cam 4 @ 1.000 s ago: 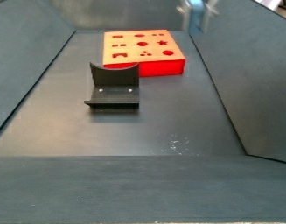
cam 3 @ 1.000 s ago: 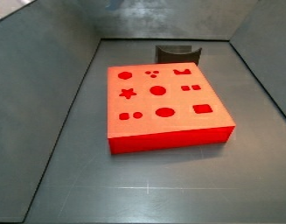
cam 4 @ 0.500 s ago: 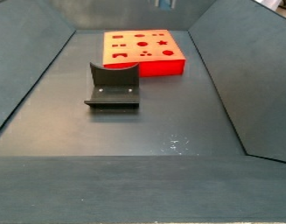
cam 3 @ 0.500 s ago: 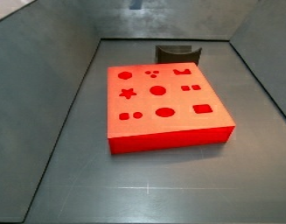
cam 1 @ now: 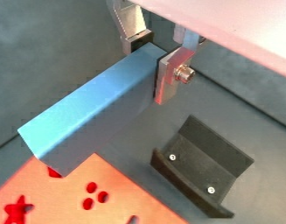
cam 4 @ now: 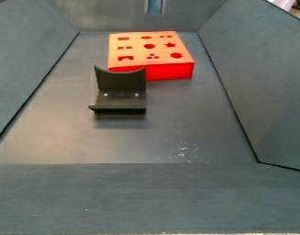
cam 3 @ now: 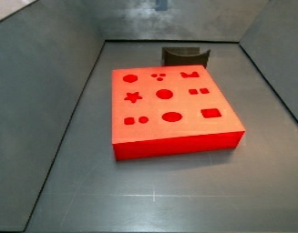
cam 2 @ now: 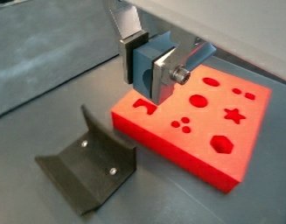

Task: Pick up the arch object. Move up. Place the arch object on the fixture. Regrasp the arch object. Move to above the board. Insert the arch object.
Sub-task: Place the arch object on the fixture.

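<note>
My gripper (cam 1: 155,57) is shut on the arch object (cam 1: 93,114), a long blue-grey block clamped at one end between the silver fingers (cam 1: 172,72). In both wrist views it hangs in the air above the floor. The gripper (cam 2: 151,68) and the arch object (cam 2: 143,79) hover over the near corner of the red board (cam 2: 244,140), by an arch-shaped recess (cam 2: 143,105). The dark fixture (cam 2: 87,162) stands on the floor beside the board, with nothing on it. In a side view only a small blue-grey bit (cam 4: 153,5) shows at the upper edge, above the board (cam 4: 149,69).
Grey sloping walls (cam 4: 250,83) enclose the dark floor. The board (cam 3: 194,129) lies mid-floor with several darker recesses. The fixture (cam 3: 185,56) sits just behind it, and the fixture (cam 4: 117,89) stands in front of it in a side view.
The blue-grey bit at the top of the side views has shifted sideways across the frame, ending over the board. The board and fixture have not moved.
</note>
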Motion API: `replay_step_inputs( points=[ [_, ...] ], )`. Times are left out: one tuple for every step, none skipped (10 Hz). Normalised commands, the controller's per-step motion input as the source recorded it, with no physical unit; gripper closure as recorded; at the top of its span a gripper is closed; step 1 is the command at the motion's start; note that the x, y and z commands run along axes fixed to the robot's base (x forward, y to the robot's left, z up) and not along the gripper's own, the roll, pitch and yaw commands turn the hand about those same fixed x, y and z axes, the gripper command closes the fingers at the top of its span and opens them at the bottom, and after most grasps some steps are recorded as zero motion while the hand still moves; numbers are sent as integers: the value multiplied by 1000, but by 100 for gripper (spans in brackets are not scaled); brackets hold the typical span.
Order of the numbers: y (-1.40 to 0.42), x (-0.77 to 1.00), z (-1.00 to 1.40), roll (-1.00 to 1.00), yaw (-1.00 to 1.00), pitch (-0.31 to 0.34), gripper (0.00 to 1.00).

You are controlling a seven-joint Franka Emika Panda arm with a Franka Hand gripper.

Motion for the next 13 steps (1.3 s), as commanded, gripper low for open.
replay_step_inputs(
  points=[
    [787,1000,-230,-1000,135,233,100],
    [711,1000,-158,-1000,97,257,100],
    [589,963,-108,-1000,56,274,100],
    [418,848,-78,-987,12,281,100],
    [193,709,-39,-777,-52,232,100],
    [100,602,-23,-592,-82,189,100],
    [84,488,-16,-413,-103,151,100],
    [62,370,-7,-275,-107,127,100],
    [45,254,-1,-214,-103,100,100],
    [61,113,-1000,-1000,-132,50,100],
    [68,97,-1000,-1000,-139,25,100],
    [74,100,-1000,-1000,-142,24,100],
    [76,117,-1000,-1000,-147,40,100]
  ],
)
